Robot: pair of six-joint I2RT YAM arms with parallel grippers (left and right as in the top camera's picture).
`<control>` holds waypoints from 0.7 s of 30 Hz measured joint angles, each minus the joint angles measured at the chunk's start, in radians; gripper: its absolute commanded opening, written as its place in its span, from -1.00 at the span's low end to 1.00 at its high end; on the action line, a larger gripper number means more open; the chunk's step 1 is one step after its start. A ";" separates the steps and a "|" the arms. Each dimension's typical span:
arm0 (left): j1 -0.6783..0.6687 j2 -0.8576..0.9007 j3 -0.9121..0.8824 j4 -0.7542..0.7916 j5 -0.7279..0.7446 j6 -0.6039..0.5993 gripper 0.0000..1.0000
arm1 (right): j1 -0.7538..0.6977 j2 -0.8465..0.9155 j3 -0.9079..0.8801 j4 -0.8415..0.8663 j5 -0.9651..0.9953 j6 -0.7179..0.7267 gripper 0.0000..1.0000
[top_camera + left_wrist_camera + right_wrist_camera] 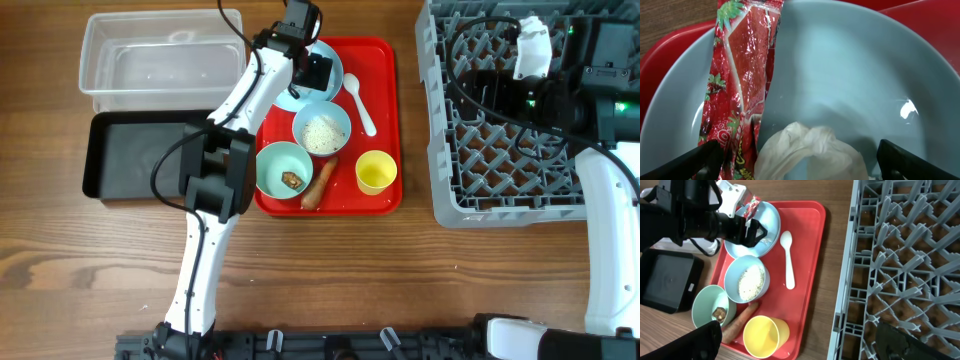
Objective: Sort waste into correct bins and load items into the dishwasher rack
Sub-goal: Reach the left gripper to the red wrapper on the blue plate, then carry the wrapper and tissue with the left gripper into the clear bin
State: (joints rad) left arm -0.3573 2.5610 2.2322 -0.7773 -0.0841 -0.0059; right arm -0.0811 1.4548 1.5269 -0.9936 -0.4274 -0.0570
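My left gripper (800, 167) is open and low over the light-blue plate (855, 65). Its fingers straddle the crumpled white scrap (810, 155) and the lower end of the red wrapper (740, 75), both lying on the plate. On the red tray (385, 60) are the blue bowl of white crumbs (322, 130), the pale-green bowl (280, 165) with the brown lump (292, 180), the carrot piece (318, 185), the yellow cup (376, 172) and the white spoon (362, 105). My right gripper (800, 345) is open and empty, high over the grey rack (500, 150).
The clear tub (160, 55) stands at the back left, with the black tub (125, 155) in front of it, both left of the tray. The left arm crosses over the black tub's right end. No small white bowl is in view.
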 measured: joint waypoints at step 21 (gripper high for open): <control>0.168 -0.431 0.089 -0.112 0.017 -0.137 -0.92 | 0.000 0.000 0.000 0.003 0.000 0.000 0.99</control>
State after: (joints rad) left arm -0.1890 2.1296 2.3215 -0.8890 -0.0673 -0.1432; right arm -0.0811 1.4548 1.5269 -0.9905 -0.4274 -0.0570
